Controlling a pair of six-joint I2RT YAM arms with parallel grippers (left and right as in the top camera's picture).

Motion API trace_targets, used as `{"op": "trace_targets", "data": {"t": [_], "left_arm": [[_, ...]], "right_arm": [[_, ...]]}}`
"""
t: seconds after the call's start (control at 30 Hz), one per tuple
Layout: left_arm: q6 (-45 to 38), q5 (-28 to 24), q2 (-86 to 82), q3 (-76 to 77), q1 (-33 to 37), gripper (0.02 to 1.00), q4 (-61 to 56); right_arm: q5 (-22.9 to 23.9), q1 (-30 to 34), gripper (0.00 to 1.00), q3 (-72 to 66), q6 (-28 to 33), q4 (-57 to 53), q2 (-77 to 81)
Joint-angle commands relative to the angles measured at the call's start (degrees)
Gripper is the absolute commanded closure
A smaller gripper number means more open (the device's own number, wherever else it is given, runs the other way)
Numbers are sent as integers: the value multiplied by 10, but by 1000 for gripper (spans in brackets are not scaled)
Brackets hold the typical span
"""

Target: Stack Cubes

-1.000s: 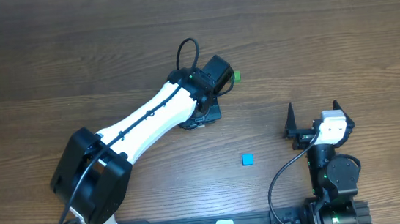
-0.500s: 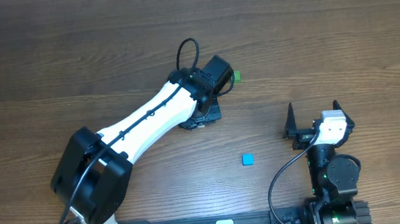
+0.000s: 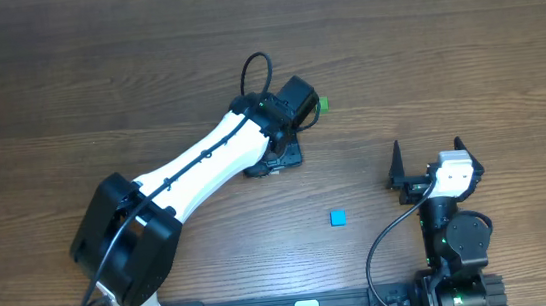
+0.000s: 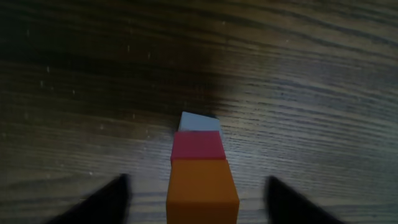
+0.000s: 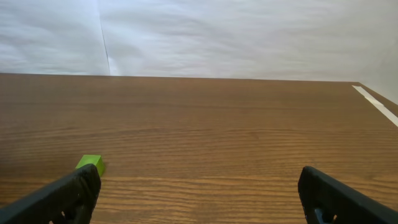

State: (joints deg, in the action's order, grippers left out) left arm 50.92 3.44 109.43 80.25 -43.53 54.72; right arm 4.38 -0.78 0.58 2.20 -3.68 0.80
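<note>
A stack of three cubes stands on the wooden table: an orange cube (image 4: 202, 190) on top, a red cube (image 4: 197, 146) under it and a pale blue cube (image 4: 199, 122) at the bottom. My left gripper (image 4: 196, 183) hovers right over the stack, open, one finger on each side and clear of the cubes. In the top view the left gripper (image 3: 274, 158) covers the stack. A green cube (image 3: 323, 103) lies just beyond the left wrist, also seen as the green cube (image 5: 91, 164). A blue cube (image 3: 337, 217) lies alone nearer the front. My right gripper (image 3: 425, 163) rests open near its base.
The bare wooden table (image 3: 463, 44) stretches wide to the right and back. A white wall (image 5: 249, 37) rises behind the far edge. A strip of pale tape (image 5: 376, 106) lies on the table.
</note>
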Motion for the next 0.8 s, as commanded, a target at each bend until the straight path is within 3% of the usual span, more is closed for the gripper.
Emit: {"op": "trace_targets", "data": {"t": [0.03,0.27,0.5,0.8], "left_arm": [[5,11,6,8,-1,20,-11],[0,84,-91,8,-1,20,-52],[-78,186,-271,8,6,23,-114],[-177,182,-413,6,124,20,-154]], "right_arm": [[-5,3,9,-3,2,-2,-5],[-5,3,9,-3,2,-2,-5],[-5,3,9,-3,2,-2,-5],[-5,3,9,-3,2,-2,-5]]}}
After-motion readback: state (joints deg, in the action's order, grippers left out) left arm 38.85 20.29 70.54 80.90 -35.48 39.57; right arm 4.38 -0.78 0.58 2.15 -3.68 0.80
